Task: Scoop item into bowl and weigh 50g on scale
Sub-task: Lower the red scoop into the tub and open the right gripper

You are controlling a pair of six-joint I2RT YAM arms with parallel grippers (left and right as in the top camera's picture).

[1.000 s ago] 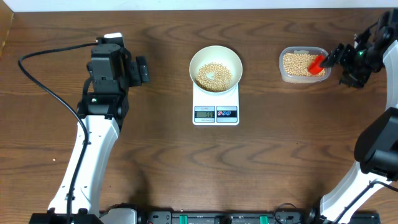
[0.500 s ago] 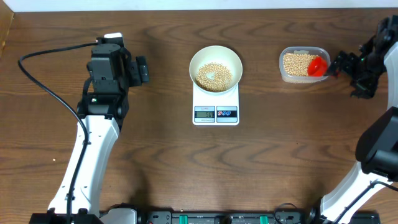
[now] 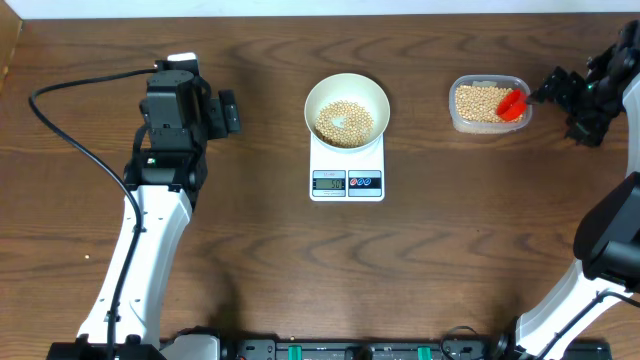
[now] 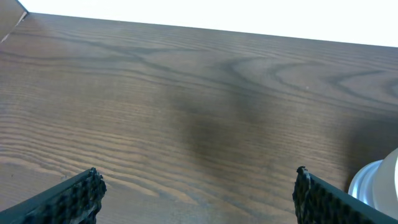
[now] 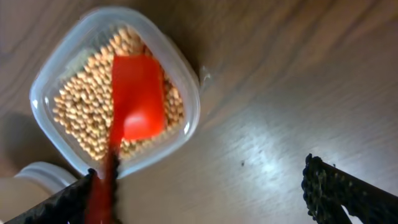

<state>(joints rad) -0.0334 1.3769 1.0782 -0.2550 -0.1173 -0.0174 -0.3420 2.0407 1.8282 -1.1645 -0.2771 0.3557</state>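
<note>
Right gripper (image 5: 199, 193) jaws wide, empty; red scoop (image 5: 138, 93) lies on the beans (image 5: 81, 118) in the tub (image 5: 189, 93), handle close by one finger. Bowl (image 3: 312, 100) of beans sits on the scale (image 3: 347, 170). Pull straight back so nothing snags the handle; left gripper (image 4: 196, 193), also wide and empty, should keep off the scale.

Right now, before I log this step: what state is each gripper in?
Left gripper: open, empty.
Right gripper: open, holding nothing; the red scoop lies in the clear tub.
</note>
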